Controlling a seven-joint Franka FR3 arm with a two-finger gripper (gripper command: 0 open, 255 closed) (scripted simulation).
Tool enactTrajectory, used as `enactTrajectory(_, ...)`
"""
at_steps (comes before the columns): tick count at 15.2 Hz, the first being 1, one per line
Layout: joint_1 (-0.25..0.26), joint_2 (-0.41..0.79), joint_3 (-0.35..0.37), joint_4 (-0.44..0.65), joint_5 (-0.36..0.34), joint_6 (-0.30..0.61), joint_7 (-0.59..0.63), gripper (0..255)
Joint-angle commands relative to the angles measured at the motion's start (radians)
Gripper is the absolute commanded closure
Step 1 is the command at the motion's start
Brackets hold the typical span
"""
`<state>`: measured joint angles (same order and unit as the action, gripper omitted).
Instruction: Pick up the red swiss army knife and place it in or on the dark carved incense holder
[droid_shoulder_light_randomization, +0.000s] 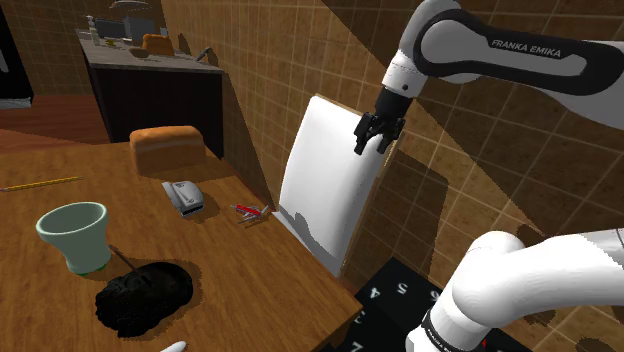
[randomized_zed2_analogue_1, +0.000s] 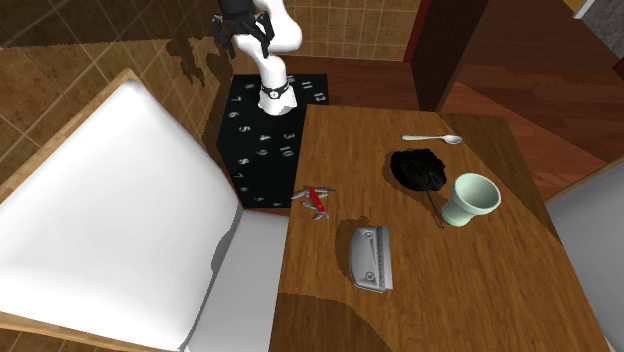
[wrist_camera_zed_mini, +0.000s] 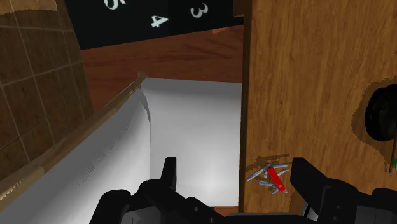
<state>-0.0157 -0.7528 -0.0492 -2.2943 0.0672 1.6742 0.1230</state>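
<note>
The red swiss army knife (droid_shoulder_light_randomization: 250, 211) (randomized_zed2_analogue_1: 314, 199) (wrist_camera_zed_mini: 275, 177), with silver blades fanned out, lies on the wooden table near the edge beside the chair. The dark carved incense holder (droid_shoulder_light_randomization: 143, 297) (randomized_zed2_analogue_1: 420, 168) (wrist_camera_zed_mini: 382, 114) sits further in on the table, next to a green cup. My gripper (droid_shoulder_light_randomization: 372, 146) (randomized_zed2_analogue_1: 245, 42) (wrist_camera_zed_mini: 235, 178) hangs open and empty high above the white chair, off the table's side. In the wrist view the knife lies just inside one fingertip (wrist_camera_zed_mini: 302, 173), far below it.
A white chair (droid_shoulder_light_randomization: 325, 190) (randomized_zed2_analogue_1: 110, 220) stands against the table edge under the gripper. On the table (randomized_zed2_analogue_1: 480, 290) are a pale green cup (droid_shoulder_light_randomization: 77, 235) (randomized_zed2_analogue_1: 470, 198), a grey metal device (droid_shoulder_light_randomization: 184, 196) (randomized_zed2_analogue_1: 370, 257), a spoon (randomized_zed2_analogue_1: 432, 139), a bread loaf (droid_shoulder_light_randomization: 167, 148) and a pencil (droid_shoulder_light_randomization: 40, 184).
</note>
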Motion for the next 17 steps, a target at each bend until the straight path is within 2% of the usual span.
enactTrajectory(1,0.0,0.0,0.0,0.0,0.0,0.0,0.0,0)
enactTrajectory(9,0.064,0.267,0.013,0.052,-0.003,0.189,-0.12,0)
enactTrajectory(17,0.116,0.551,0.04,0.174,-0.01,0.326,-0.228,0)
